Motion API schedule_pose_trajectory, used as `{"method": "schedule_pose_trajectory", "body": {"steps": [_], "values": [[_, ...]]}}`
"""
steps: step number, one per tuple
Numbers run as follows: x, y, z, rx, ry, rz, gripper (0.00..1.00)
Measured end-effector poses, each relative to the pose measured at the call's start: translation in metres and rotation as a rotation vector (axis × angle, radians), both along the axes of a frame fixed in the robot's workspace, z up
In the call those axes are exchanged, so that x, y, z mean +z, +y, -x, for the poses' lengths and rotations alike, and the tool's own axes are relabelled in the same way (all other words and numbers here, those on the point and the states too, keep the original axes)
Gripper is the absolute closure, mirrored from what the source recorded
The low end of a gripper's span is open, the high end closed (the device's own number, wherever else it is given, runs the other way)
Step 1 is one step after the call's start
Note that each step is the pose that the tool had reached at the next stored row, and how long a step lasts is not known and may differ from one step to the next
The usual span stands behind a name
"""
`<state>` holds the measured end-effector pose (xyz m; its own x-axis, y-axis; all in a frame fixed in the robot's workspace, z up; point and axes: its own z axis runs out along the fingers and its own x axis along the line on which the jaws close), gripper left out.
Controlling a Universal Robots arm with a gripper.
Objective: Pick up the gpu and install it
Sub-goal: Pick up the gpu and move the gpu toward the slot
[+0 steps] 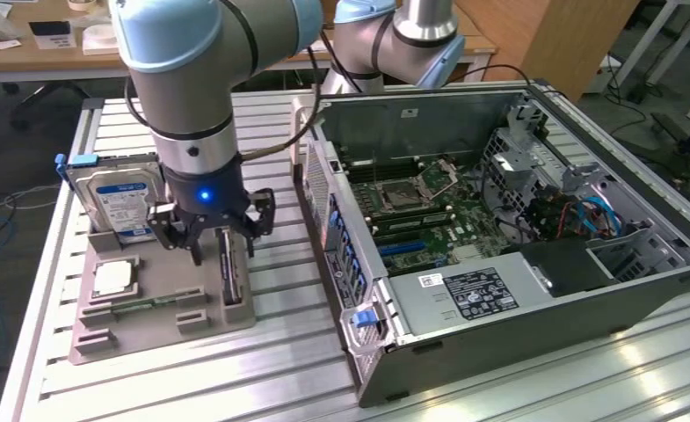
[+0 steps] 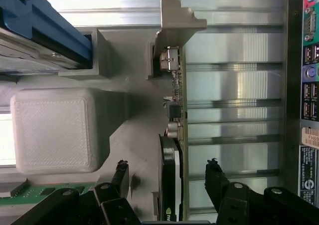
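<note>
gpu (image 2: 175,105) on edge in holder (image 2: 55,135) | tool (image 2: 167,164) wide, astride it | clr gaps both sides

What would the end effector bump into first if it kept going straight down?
Most likely the gpu, standing on edge in the gray holder: the open end effector hangs over it, one finger each side. Depth is hard to judge.
</note>
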<state>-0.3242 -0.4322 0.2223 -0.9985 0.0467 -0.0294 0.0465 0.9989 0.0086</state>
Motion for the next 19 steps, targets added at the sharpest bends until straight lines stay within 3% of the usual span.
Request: {"method": "schedule_pose_trajectory", "body": {"steps": [9,19], "values": [[-0.0156,-0.0003,-0.002,0.0,0.0011,0.0001,0.28],[-0.0159,-0.0004,-0.002,0.021,0.001,0.0,0.28]]}}
